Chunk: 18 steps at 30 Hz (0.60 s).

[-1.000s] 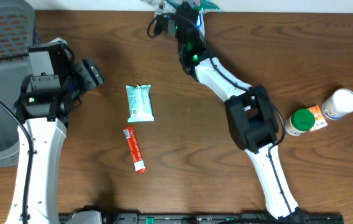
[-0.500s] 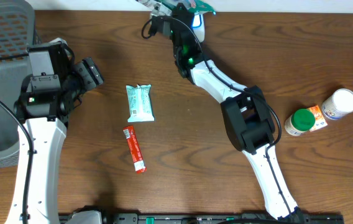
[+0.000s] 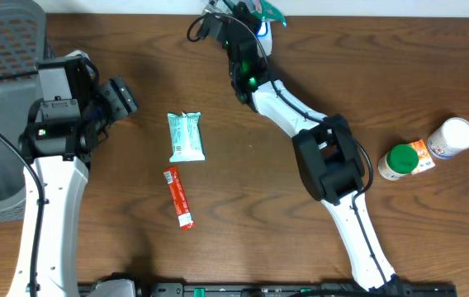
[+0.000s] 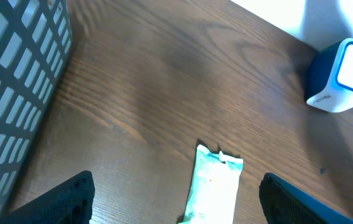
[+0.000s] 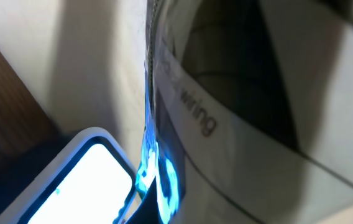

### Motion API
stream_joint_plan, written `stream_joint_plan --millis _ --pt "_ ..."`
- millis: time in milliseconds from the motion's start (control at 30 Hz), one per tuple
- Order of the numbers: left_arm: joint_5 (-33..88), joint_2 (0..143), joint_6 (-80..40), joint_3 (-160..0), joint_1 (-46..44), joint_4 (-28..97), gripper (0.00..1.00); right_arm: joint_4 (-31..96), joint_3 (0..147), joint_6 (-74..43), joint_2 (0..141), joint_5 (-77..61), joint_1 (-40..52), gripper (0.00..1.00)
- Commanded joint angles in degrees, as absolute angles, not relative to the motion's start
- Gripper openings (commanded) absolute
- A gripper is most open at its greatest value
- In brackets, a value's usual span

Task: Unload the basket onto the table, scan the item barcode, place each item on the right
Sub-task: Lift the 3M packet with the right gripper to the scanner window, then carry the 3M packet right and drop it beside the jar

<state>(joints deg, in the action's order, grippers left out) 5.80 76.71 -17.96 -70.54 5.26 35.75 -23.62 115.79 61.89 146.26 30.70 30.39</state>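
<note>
**Right claw [image 3: 247,11] holding a thin teal plastic packet [image 3: 273,8] at the blue-and-white box scanner [image 3: 261,28], far edge of the brown wooden table [image 3: 243,214].**
The right claw is clenched on the packet, which hangs edge-on just beside the scanner's lit window, blue glow on its lower edge. The left claw [image 3: 123,97] stands released with its fingers spread wide, near a pale green sachet [image 3: 186,136] lying flat and well apart from the scanner.

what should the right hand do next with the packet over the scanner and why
Probably rotate the right hand slightly so the glossy printed packet it pinches faces the lit window of the blue-and-white scanner. In the wrist view the packet's edge, glowing blue, meets that window nearly side-on, and no barcode shows.
</note>
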Motion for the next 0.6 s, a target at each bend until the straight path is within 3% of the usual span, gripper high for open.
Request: stream_joint_plan --millis 0,567 --pt "5.3 77.1 -17.4 -71.1 5.5 35.7 0.84 -22.0 116.9 54.1 146.2 34.7 31.8 0.01" --pt "5.3 77.1 -17.4 -71.1 5.5 35.7 0.84 -16.3 116.9 40.7 145.9 35.7 32.4 0.01"
